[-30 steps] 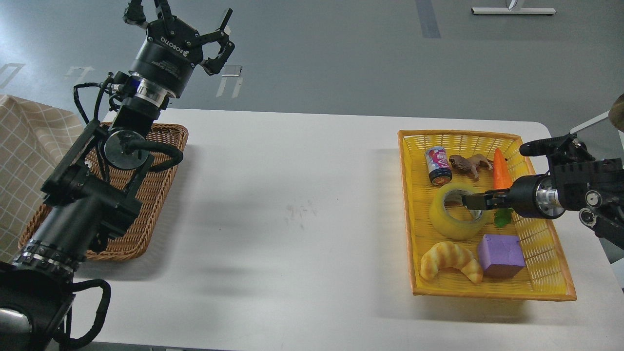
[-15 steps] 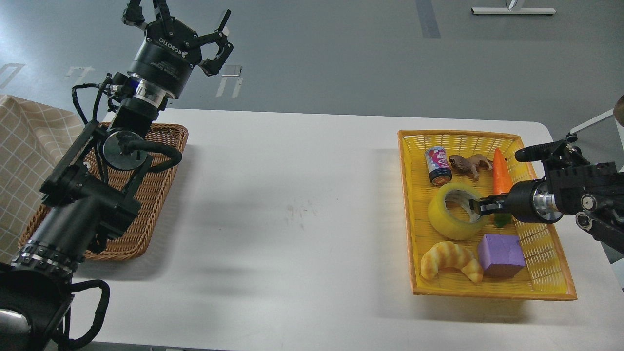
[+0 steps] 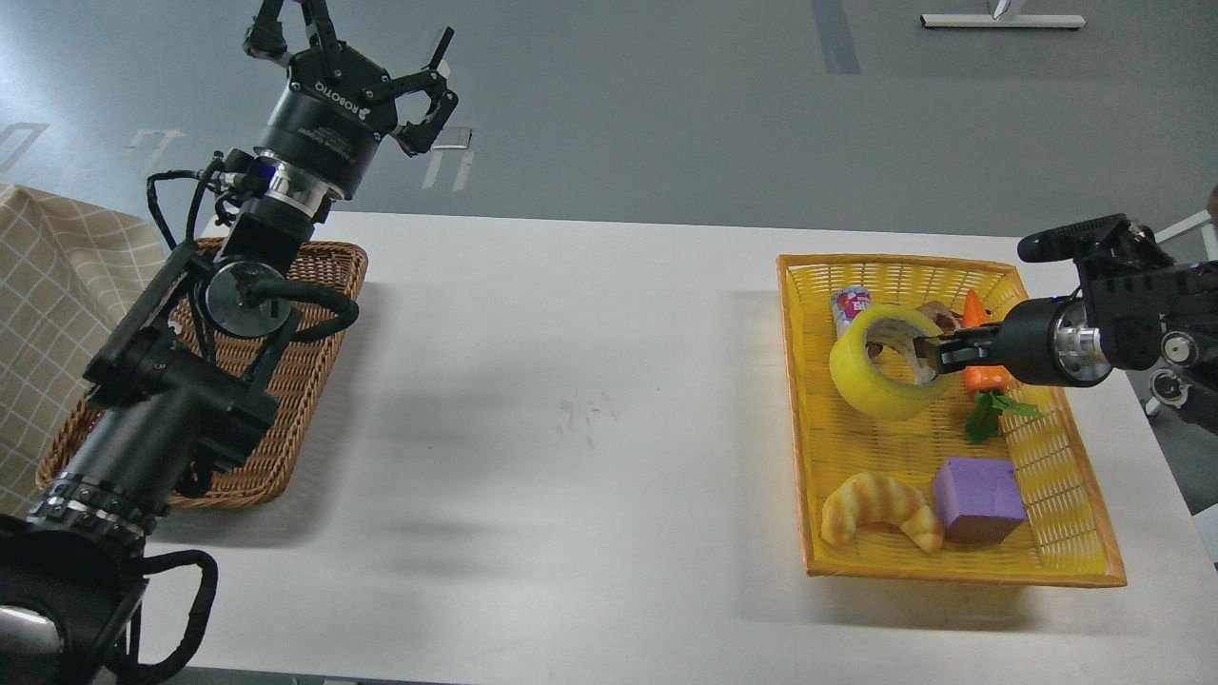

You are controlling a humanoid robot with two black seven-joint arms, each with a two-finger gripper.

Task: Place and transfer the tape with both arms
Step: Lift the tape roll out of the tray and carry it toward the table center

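The tape (image 3: 871, 373), a thick translucent yellow roll with a grey-white core, hangs tilted above the yellow basket (image 3: 1066, 566) on the right. My right gripper (image 3: 928, 354) comes in from the right and is shut on the roll's right wall, one finger inside the core. My left gripper (image 3: 347, 43) is raised high at the upper left, above the far end of the brown wicker basket (image 3: 314, 381). Its fingers are spread open and hold nothing.
The yellow basket also holds a small can (image 3: 850, 304), a brown toy animal partly behind the tape, an orange carrot (image 3: 980, 376), a croissant (image 3: 880, 509) and a purple block (image 3: 978, 499). A checked cloth (image 3: 57, 285) lies at the left edge.
My right gripper closed on the tape's wall and lifted it up off the basket floor, toward the basket's far end. The left arm shifted only slightly.
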